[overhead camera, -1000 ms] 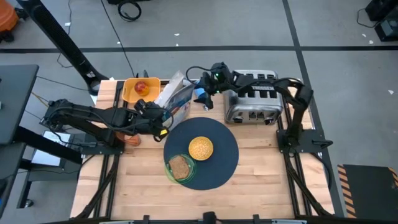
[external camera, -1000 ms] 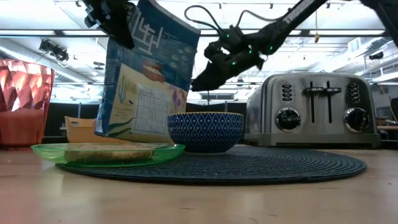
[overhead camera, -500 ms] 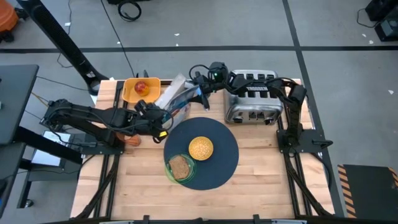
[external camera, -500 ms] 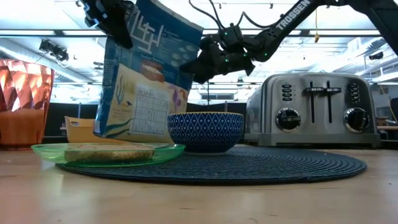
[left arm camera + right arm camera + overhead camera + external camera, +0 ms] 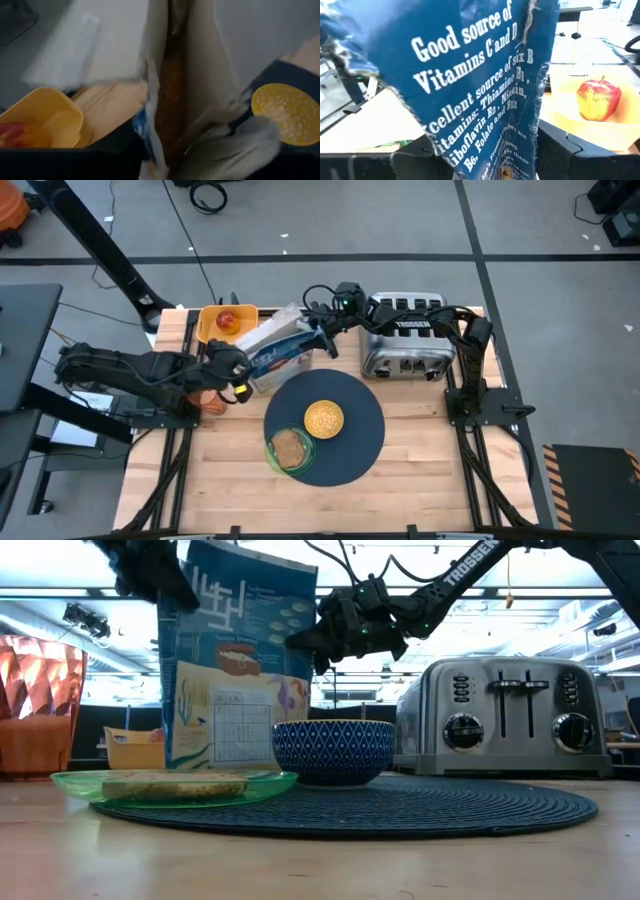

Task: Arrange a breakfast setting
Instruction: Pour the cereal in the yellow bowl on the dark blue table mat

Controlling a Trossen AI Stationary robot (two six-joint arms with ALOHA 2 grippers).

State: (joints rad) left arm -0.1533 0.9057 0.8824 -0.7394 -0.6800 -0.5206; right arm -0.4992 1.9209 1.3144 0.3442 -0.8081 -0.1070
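Note:
A blue cereal box [image 5: 278, 347] leans in the air over the table's far left part, its torn open top [image 5: 170, 85] toward my left gripper [image 5: 236, 376]. That gripper stands open just off the top. My right gripper [image 5: 318, 638] is shut on the box's right side. On the round dark mat [image 5: 360, 448] stand the blue bowl [image 5: 323, 418] and the green plate with toast [image 5: 290, 450]. The red apple [image 5: 228, 321] lies in the orange-yellow tray [image 5: 212, 332]. My left gripper: I cannot tell whether its fingers still touch the box's open top. My right gripper has the box's narrow printed side panel [image 5: 485, 100] between its two fingers, coming nearly level from the table's right. The box stands tilted above the table; its lower end is hidden behind the bowl.
The silver toaster [image 5: 405, 345] stands at the far right, beside the mat. An orange tumbler [image 5: 40, 705] stands at the left under my left arm. Bare wood lies along the near edge [image 5: 200, 490].
My left gripper has drawn back toward the table's left edge, off the box's top corner. My right gripper has come in toward the box and now sits at its right side. The box has swung from a lean to nearly upright as seen from the near edge.

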